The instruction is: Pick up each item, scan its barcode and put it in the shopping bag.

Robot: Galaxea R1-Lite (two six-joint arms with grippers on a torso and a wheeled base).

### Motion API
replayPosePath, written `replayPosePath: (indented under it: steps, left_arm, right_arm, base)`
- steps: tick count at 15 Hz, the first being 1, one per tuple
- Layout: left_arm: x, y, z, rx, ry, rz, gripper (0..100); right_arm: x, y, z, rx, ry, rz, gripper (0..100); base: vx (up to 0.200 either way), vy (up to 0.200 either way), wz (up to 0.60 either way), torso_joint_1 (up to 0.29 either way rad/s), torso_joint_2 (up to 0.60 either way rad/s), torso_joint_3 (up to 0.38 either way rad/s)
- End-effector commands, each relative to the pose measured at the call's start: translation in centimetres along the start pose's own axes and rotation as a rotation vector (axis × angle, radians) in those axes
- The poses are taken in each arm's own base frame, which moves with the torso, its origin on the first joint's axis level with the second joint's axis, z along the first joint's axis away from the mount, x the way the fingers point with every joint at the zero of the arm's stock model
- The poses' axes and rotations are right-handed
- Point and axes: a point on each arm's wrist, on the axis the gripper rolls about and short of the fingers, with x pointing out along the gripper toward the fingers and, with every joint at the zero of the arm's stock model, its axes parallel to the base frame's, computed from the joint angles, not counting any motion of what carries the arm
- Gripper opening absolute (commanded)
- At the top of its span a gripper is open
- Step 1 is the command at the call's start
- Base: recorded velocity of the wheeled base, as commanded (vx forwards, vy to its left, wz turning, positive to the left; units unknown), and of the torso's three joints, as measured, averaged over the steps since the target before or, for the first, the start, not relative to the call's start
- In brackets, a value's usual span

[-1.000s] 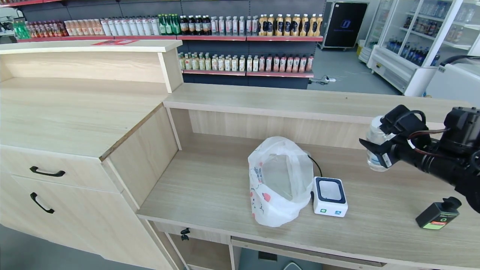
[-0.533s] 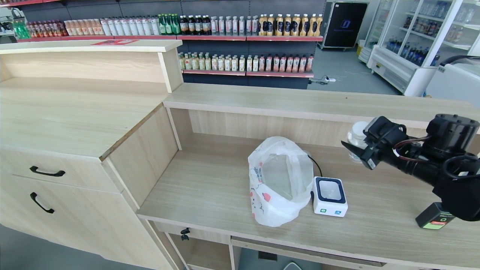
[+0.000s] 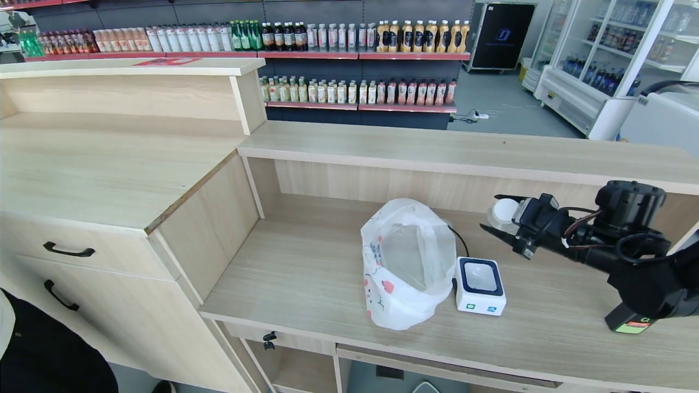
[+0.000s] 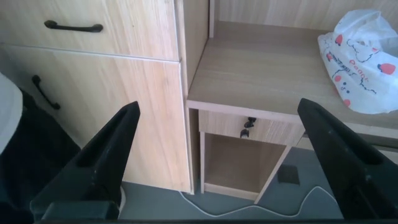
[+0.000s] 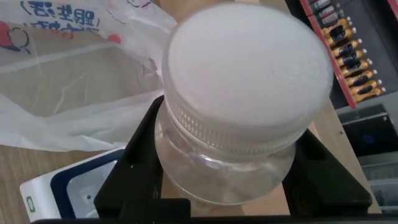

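My right gripper [image 3: 499, 215] is shut on a clear plastic jar [image 3: 502, 214] with a white lid, held tilted above the counter just right of the scanner. In the right wrist view the jar [image 5: 239, 106] sits between the black fingers, its lid toward the camera. The white barcode scanner [image 3: 480, 285] with a dark window lies on the counter beside the white shopping bag [image 3: 407, 263], which stands open. A dark bottle with a green label [image 3: 628, 322] lies at the right, partly hidden by the arm. My left gripper [image 4: 217, 162] hangs open off the counter's left front, near the drawers.
The wooden counter [image 3: 327, 284] has a raised back ledge [image 3: 437, 144] and a taller cabinet with drawers [image 3: 71, 251] on the left. The scanner's cable runs behind the bag. A person's dark clothing [image 3: 49, 355] shows at the lower left corner. Drink shelves stand behind.
My right gripper has moved left and down with the jar, tilting it somewhat, toward the scanner. A person has come into view at the lower left.
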Motion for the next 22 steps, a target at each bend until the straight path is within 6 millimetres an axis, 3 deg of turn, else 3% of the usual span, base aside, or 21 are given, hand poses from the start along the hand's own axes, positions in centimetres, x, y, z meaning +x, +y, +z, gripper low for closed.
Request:
replayPosePath:
  steps: [1, 14, 22]
  left_arm:
    - [0.0, 0.0, 0.0, 0.0, -0.001, 0.0, 100]
    - [0.0, 0.0, 0.0, 0.0, -0.001, 0.0, 100]
    - [0.0, 0.0, 0.0, 0.0, -0.001, 0.0, 100]
  right_arm:
    - [0.6, 0.5, -0.6, -0.003, 0.002, 0.018, 0]
    - [0.7, 2.2, -2.7, -0.077, -0.066, 0.152, 0]
    - [0.9, 2.3, -3.3, -0.093, -0.092, 0.181, 0]
  base:
    - [0.0, 0.0, 0.0, 0.0, 0.0, 0.0]
    - [0.0, 0.0, 0.0, 0.0, 0.0, 0.0]
    - [0.0, 0.0, 0.0, 0.0, 0.0, 0.0]
